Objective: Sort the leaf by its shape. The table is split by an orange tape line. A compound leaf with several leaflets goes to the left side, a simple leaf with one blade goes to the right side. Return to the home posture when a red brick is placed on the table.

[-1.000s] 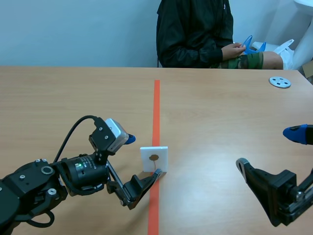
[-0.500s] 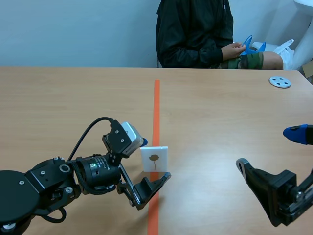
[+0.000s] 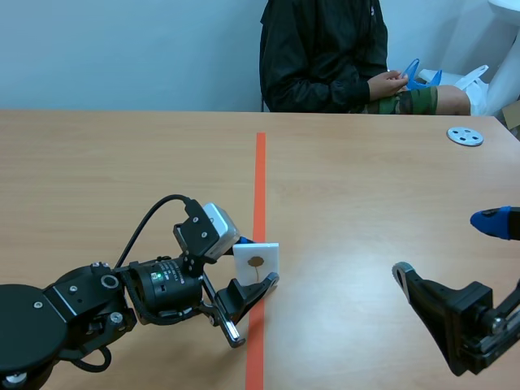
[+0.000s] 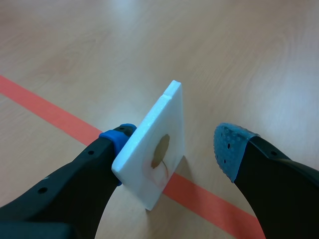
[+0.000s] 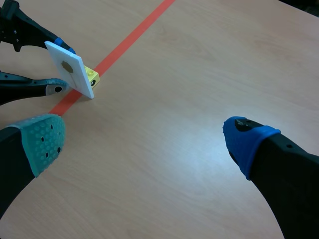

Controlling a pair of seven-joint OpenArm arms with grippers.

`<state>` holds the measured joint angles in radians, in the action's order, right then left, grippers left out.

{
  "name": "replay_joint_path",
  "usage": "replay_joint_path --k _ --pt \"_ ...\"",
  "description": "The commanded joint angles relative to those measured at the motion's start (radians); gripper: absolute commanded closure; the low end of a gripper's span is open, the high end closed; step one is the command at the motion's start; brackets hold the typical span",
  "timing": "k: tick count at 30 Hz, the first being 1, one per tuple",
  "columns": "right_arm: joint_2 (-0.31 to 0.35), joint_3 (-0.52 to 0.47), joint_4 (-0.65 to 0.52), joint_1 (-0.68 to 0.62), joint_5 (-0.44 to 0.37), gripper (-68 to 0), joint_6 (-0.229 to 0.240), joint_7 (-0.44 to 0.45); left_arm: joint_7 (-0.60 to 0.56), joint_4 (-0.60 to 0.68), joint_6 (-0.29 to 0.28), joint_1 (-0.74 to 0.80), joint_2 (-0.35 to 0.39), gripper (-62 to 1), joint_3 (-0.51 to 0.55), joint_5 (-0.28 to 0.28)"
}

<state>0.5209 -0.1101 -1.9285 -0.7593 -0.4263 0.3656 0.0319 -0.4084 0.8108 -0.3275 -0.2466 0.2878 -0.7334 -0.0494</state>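
- Since 1.0 s ago the left gripper (image 3: 254, 264) has moved right and farther up the table, and it now straddles the white card (image 3: 264, 250). The card and the right gripper (image 3: 448, 248) have kept their places.
- Scene view: the card stands upright on the orange tape line (image 3: 260, 179), near the robot. 1 left finger is on its far left side and 1 is on its near right side. The right gripper hangs open, well apart at the near right.
- Left wrist view: the left gripper (image 4: 173, 142) is spread, gripping nothing. Its blue pad (image 4: 117, 135) touches the back of the card (image 4: 158, 127), and the other pad (image 4: 227, 147) is clear of the printed face. The leaf (image 4: 161, 148) drawn there looks like 1 blade on a stalk, so the card likely belongs on the right side.
- Right wrist view: the right gripper (image 5: 144, 142) is open over the table (image 5: 174, 99). Ahead of it, the card (image 5: 70, 67) has a yellow brick (image 5: 91, 75) touching its foot.
- The step in hand is probably closing on the card. The fingers should close slowly and squarely on both faces, above the brick, so the card is not tipped, then lift it before carrying it right.
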Motion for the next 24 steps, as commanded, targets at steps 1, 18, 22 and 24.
replay_joint_path --k 1,18,22,24 --pt "-0.001 -0.013 -0.002 0.014 -0.003 -67.9 -0.003 0.010 -0.013 0.014 0.004 -0.014 -0.005 -33.3 0.003 -0.010" --pt "-0.001 -0.013 -0.002 0.014 -0.003 -67.9 -0.003 0.008 -0.014 -0.034 0.004 -0.023 -0.005 -6.7 0.002 -0.017" --pt "-0.001 -0.013 -0.002 0.014 -0.003 -67.9 -0.003 0.008 -0.010 -0.034 0.003 -0.022 -0.005 -4.0 0.003 -0.017" --pt "-0.001 -0.013 -0.002 0.014 -0.003 -67.9 -0.003 0.008 -0.010 -0.033 -0.005 -0.022 -0.004 -4.0 0.003 -0.032"
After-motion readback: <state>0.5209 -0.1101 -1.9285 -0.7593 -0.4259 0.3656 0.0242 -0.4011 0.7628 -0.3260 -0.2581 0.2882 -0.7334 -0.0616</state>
